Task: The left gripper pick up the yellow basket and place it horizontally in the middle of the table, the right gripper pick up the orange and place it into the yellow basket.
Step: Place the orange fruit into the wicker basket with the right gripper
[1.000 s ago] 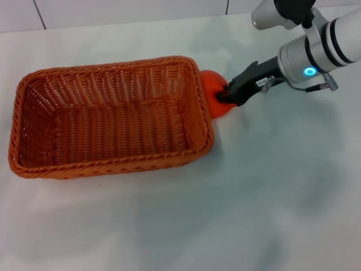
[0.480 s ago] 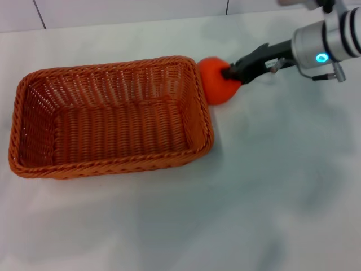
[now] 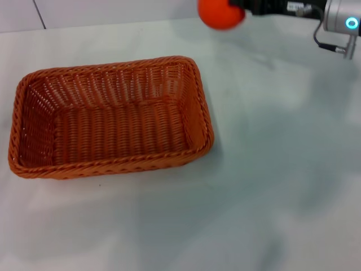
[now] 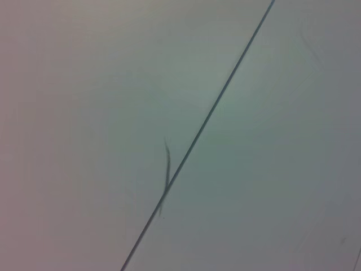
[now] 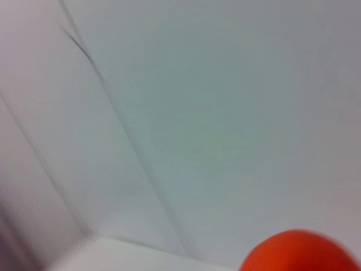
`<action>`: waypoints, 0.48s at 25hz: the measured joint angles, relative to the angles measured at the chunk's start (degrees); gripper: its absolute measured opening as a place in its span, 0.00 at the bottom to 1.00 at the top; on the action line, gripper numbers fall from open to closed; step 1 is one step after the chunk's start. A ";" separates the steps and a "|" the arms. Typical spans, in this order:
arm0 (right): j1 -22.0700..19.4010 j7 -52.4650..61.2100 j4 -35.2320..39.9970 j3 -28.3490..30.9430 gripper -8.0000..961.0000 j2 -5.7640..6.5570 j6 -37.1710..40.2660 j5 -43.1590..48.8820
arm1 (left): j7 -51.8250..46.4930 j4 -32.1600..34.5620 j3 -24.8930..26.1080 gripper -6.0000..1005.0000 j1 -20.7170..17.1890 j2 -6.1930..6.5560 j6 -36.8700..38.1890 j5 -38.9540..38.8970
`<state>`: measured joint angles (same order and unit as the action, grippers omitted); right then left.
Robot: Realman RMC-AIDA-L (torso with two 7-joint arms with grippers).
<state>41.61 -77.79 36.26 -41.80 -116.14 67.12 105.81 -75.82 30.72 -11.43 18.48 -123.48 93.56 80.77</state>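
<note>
The basket [image 3: 110,118], a large orange-brown wicker one, lies lengthwise on the white table [image 3: 271,169], left of centre, and is empty. My right gripper [image 3: 241,7] is shut on the orange [image 3: 221,13] and holds it high in the air at the top edge of the head view, beyond the basket's far right corner. The orange also shows in the right wrist view [image 5: 302,253] as a blurred orange dome. My left gripper is out of view; the left wrist view shows only a pale surface with a thin dark line.
A tiled wall [image 3: 113,10] runs behind the table's far edge. The right arm's silver wrist with its blue ring light [image 3: 345,22] sits at the top right corner.
My right gripper has lifted the orange from the table beside the basket's right end, up and away toward the top of the view. The basket has not moved.
</note>
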 joint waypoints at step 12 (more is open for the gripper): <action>4.94 -7.74 -1.26 -12.19 0.11 -3.24 11.44 -5.49 | -0.30 0.05 -0.03 0.81 -0.17 -0.09 0.29 -0.01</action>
<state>46.55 -85.52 35.00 -54.00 -119.38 78.56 100.32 -76.13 30.76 -11.46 18.31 -123.58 93.85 80.76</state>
